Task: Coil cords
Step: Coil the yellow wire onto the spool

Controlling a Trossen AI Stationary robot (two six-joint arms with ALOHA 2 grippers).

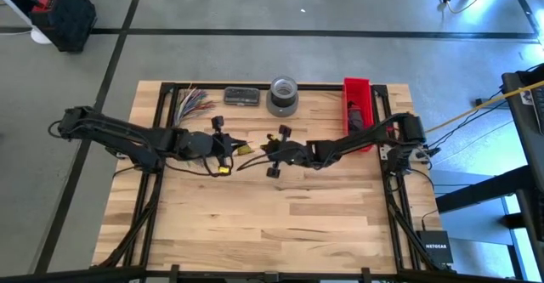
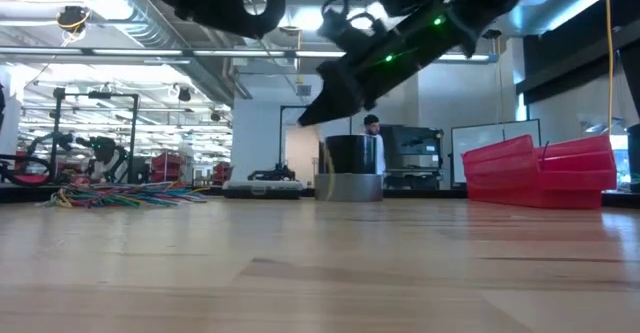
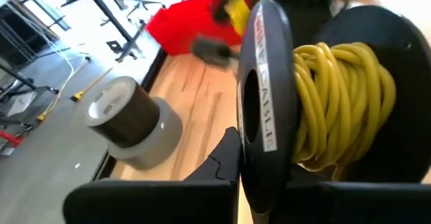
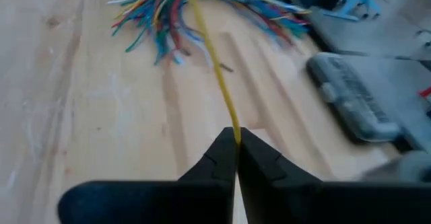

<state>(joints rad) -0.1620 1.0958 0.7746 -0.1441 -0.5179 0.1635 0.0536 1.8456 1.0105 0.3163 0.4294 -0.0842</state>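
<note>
A black spool [image 3: 266, 83] wound with yellow cord [image 3: 337, 103] sits in my left gripper [image 1: 228, 153], left of the table's middle and clear of the wood. My right gripper [image 4: 236, 140] stands just right of it, shut on a single yellow cord [image 4: 215, 69]. This cord runs straight away from the fingertips, and its far end leaves the picture. A loose bundle of thin multicoloured cords [image 1: 194, 102] lies flat on the table's far left corner, with no gripper on it. My left gripper is shut on the spool's flat black flange [image 3: 259, 177], with the flange's edge between its two fingers. The spool stands on edge, its wound yellow cord to one side of the fingers. My right gripper pinches the yellow cord [image 4: 233, 131] between its two fingertips. The cord leaves the fingertips straight ahead, in line with the fingers. It is drawn straight above the table.
A grey tape roll [image 1: 283, 96] and a dark flat device [image 1: 242, 96] stand at the far edge. A red bin [image 1: 358, 113] stands at the far right. The near half of the wooden table [image 1: 280, 223] shows bare wood.
</note>
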